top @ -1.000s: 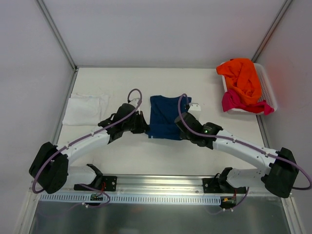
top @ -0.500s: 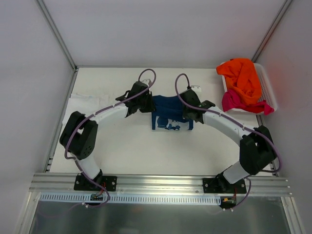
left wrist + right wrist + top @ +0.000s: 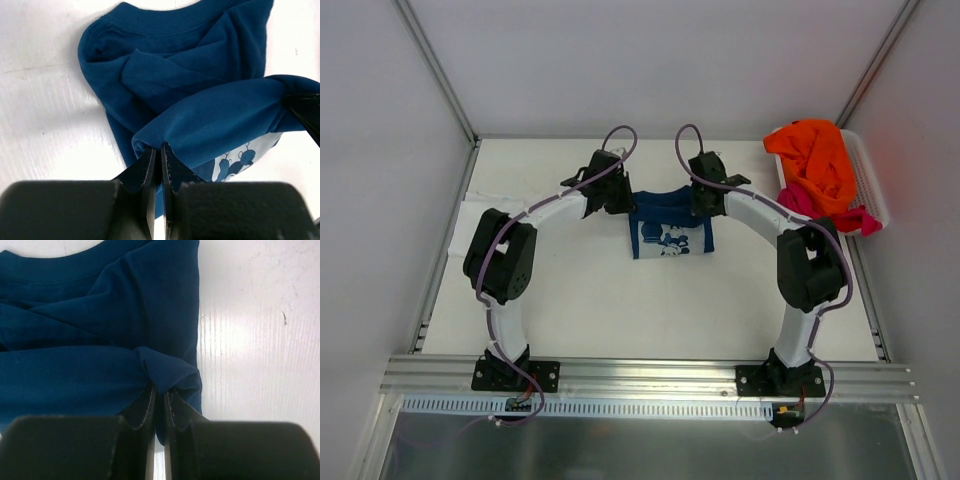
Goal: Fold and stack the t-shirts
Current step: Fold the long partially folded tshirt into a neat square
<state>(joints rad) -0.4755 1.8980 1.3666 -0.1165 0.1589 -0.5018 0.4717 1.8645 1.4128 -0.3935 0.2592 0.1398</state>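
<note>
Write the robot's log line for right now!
step: folding navy t-shirt | left gripper: shut on shirt edge | right gripper: shut on shirt edge

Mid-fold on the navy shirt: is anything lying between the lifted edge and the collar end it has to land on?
Nothing visible. The left gripper and right gripper are each shut on the lifted edge of the navy shirt, and only the shirt's own cloth lies between them and the collar.

Half-folded navy t-shirt [image 3: 670, 230], white print showing, one edge lifted and pinched by left gripper [image 3: 623, 203] and right gripper [image 3: 699, 203], white t-shirt [image 3: 468, 222] flat beyond the left, orange t-shirt [image 3: 817, 160] and magenta t-shirt [image 3: 850, 218] heaped beyond the right.
</note>
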